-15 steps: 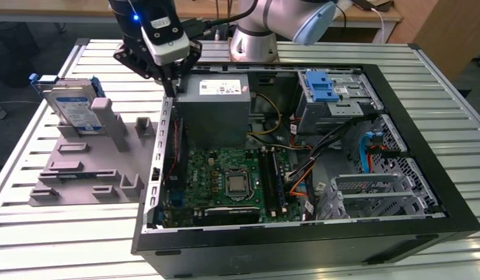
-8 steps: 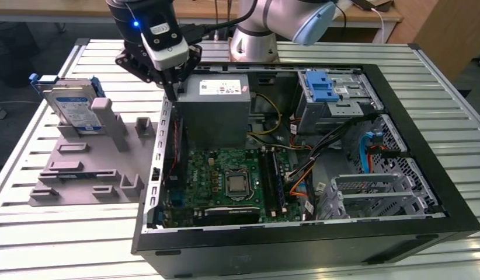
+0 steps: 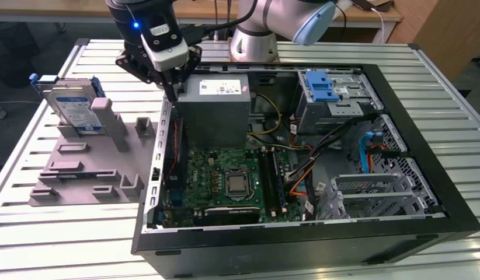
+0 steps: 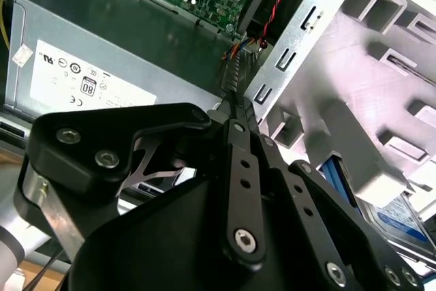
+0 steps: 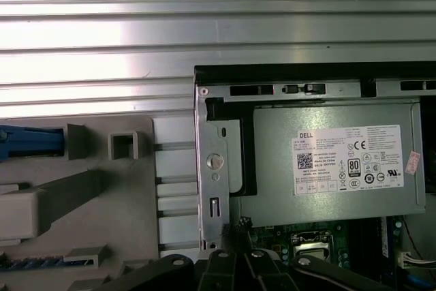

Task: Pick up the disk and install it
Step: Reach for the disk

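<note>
End effector (image 3: 171,88) pinched closed, empty, above case wall (image 3: 163,140) by power supply (image 3: 216,111). Disk (image 3: 72,105) stands on edge in grey fixture (image 3: 84,169), off toward exterior view's left.

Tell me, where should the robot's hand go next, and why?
Probably sideways, toward the exterior view's left, over the disk. The gripper hangs empty at the wall of the computer case, while the disk stands apart in its grey holder.

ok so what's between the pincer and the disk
In the exterior view, a tall grey post of the plastic holder stands between the pincer and the disk.
</note>
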Robot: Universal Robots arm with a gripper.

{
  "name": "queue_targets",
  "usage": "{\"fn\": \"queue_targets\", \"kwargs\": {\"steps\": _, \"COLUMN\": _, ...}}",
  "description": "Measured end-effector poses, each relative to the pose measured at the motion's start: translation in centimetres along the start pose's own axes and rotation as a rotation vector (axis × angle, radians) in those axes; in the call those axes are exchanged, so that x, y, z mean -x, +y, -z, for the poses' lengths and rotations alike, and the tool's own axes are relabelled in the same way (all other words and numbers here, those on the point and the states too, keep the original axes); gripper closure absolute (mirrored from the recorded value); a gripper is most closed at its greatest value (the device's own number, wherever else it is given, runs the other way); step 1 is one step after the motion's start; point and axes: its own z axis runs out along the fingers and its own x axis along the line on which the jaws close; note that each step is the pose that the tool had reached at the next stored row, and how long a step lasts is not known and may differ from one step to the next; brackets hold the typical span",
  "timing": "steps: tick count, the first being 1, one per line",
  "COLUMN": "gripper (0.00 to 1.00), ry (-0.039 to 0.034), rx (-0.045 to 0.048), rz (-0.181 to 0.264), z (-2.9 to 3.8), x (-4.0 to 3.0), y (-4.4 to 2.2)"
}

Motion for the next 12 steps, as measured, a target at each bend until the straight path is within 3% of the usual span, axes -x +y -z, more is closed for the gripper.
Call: {"fn": "queue_targets", "kwargs": {"steps": 12, "gripper": 0.89, "ry": 0.0002, "rx": -0.0002, "rz": 0.000, "z": -0.22, "x": -0.12, "y": -0.02}}
